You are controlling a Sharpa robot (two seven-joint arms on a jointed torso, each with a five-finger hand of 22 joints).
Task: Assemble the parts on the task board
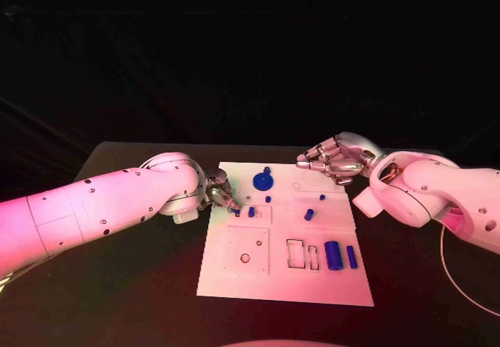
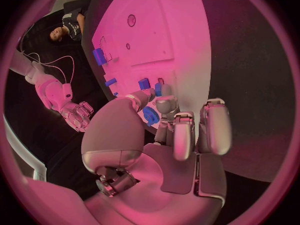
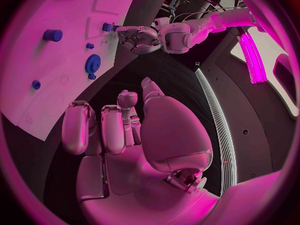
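Observation:
The white task board (image 1: 235, 278) lies mid-table. My left hand (image 1: 221, 194) reaches over its left edge, and its thumb and a finger pinch a small blue part (image 2: 157, 89) beside another small blue part (image 1: 251, 212) standing in a square recess. A blue gear (image 1: 264, 181) lies near the far edge, beyond that hand's fingers (image 2: 181, 135) and to their right. My right hand (image 1: 335, 160) hovers over the board's far right corner with its fingers curled and nothing in them. In the right wrist view the left hand (image 3: 147, 37) sits at the board's edge (image 3: 56, 100), past the gear (image 3: 92, 63).
A large blue cylinder (image 1: 332, 254) and a slimmer one (image 1: 352, 256) lie at the board's near right beside two narrow slots (image 1: 296, 253). Small blue pieces (image 1: 309, 214) dot the middle. A round hole (image 1: 245, 258) sits in the near left square. Black table (image 1: 125, 303) surrounds the board.

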